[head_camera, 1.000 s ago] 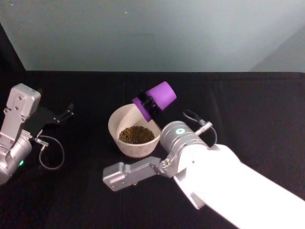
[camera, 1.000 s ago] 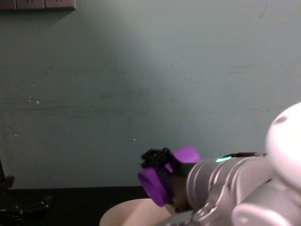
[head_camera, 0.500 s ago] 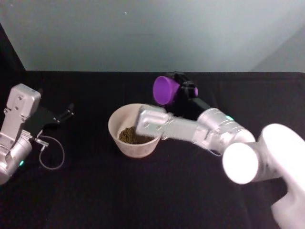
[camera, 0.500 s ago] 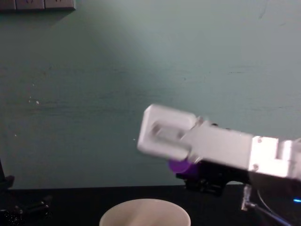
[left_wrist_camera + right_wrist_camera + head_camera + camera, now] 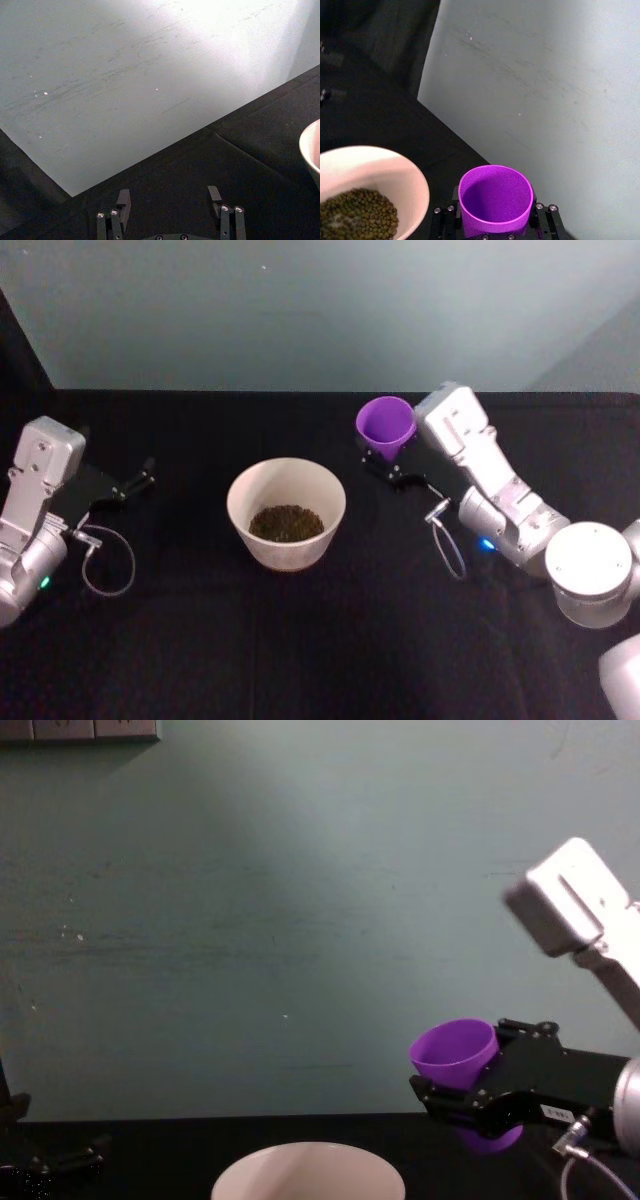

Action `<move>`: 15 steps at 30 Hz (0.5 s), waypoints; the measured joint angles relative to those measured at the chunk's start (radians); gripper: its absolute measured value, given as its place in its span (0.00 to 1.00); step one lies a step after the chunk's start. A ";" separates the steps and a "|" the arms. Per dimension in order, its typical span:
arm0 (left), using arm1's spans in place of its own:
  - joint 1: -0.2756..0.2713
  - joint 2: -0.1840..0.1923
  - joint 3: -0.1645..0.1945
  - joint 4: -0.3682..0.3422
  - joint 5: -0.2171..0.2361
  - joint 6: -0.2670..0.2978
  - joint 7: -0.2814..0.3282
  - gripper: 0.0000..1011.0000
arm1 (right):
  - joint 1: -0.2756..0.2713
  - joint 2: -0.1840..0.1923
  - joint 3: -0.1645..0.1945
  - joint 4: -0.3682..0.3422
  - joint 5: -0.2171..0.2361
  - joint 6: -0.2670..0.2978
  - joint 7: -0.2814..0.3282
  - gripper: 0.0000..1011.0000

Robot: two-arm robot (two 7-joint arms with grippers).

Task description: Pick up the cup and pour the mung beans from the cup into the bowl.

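Note:
The purple cup [image 5: 385, 423] hangs upright, mouth up, to the right of the bowl [image 5: 244, 490] and above the black table. My right gripper [image 5: 389, 464] is shut on its lower half. In the right wrist view the cup [image 5: 495, 199] looks empty inside, with a black finger on each side. The cream bowl [image 5: 395, 172] holds a heap of mung beans [image 5: 286, 523]. From the chest the cup [image 5: 455, 1053] tilts slightly in the black gripper [image 5: 472, 1100], beyond the bowl's rim [image 5: 308, 1160]. My left gripper [image 5: 135, 480] is parked open at the far left.
A pale wall [image 5: 300, 310] closes off the back of the black table [image 5: 300, 640]. A loose cable loop [image 5: 105, 565] hangs by the left arm. In the left wrist view the open left gripper [image 5: 169, 197] faces the wall, with the bowl's edge [image 5: 311, 150] off to one side.
The right arm swung the cup away from above the bowl to the right and turned it from tipped over to mouth up. The left arm stayed put.

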 joint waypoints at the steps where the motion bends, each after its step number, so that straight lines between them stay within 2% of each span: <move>1: 0.000 0.000 0.000 0.000 0.000 0.000 0.000 0.99 | 0.000 -0.004 0.011 0.014 0.037 -0.012 0.012 0.72; 2: 0.000 0.000 0.000 0.000 0.000 0.000 0.000 0.99 | 0.000 -0.004 0.011 0.014 0.037 -0.012 0.012 0.72; 4: 0.000 0.000 0.000 0.000 0.000 0.000 0.000 0.99 | 0.000 -0.010 0.028 0.041 0.099 -0.030 0.032 0.72; 7: 0.000 0.000 0.000 0.000 0.000 0.000 0.000 0.99 | 0.001 -0.013 0.037 0.063 0.135 -0.043 0.042 0.72; 15: 0.000 0.000 0.000 0.000 0.000 0.000 0.000 0.99 | 0.014 -0.037 0.067 0.185 0.268 -0.155 0.063 0.72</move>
